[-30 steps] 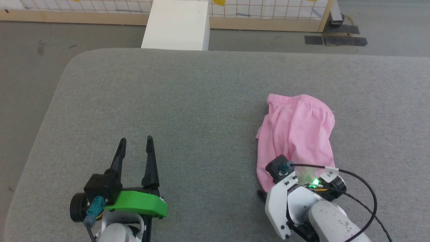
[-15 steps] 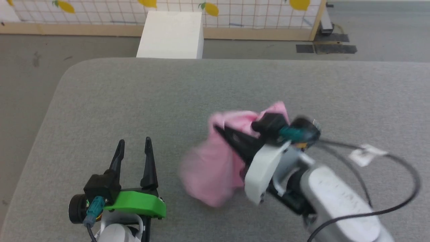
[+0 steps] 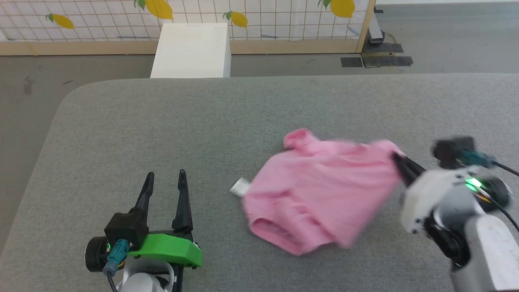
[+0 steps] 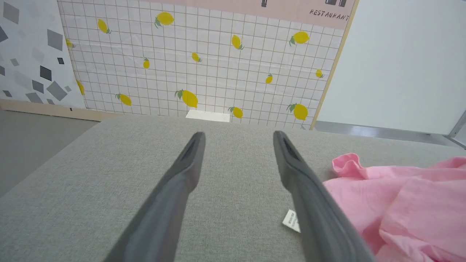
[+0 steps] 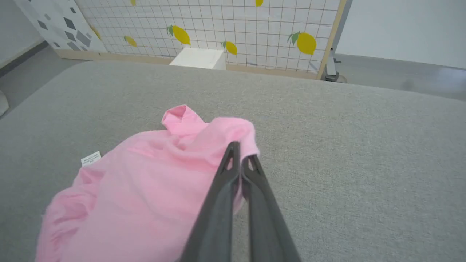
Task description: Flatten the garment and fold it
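**Right pincer pinches the pink garment's corner; left pincer stands wide and empty**

In the lower left of the head view, the left gripper [image 3: 166, 173] rests over the grey padded surface [image 3: 202, 121]. Its two dark fingers point up the frame and stand wide apart, with nothing between them. In the left wrist view mostly bare grey cloth shows between those fingers.

Just right of that gripper in the head view a small white tag [image 3: 240, 187] lies on the surface. It sticks out from the left edge of the garment [image 3: 316, 190]. In the left wrist view the tag lies close beside the right-hand finger.

The garment is spread across the middle and centre right of the head view, rumpled and not flat. A rolled edge sits at its lower left and a small upturned fold at its upper left. Its right part is blurred.

At the right of the head view, the right gripper [image 3: 396, 157] reaches in from the lower right corner and meets the garment's upper right corner. The right wrist view shows its fingers pressed together on a fold of pink fabric. The rest of the cloth drapes away to the lower left of that frame.

At the top of the head view, beyond the surface, a white box [image 3: 188, 50] stands on the floor. Behind it is a lemon-patterned grid wall [image 3: 263, 20].
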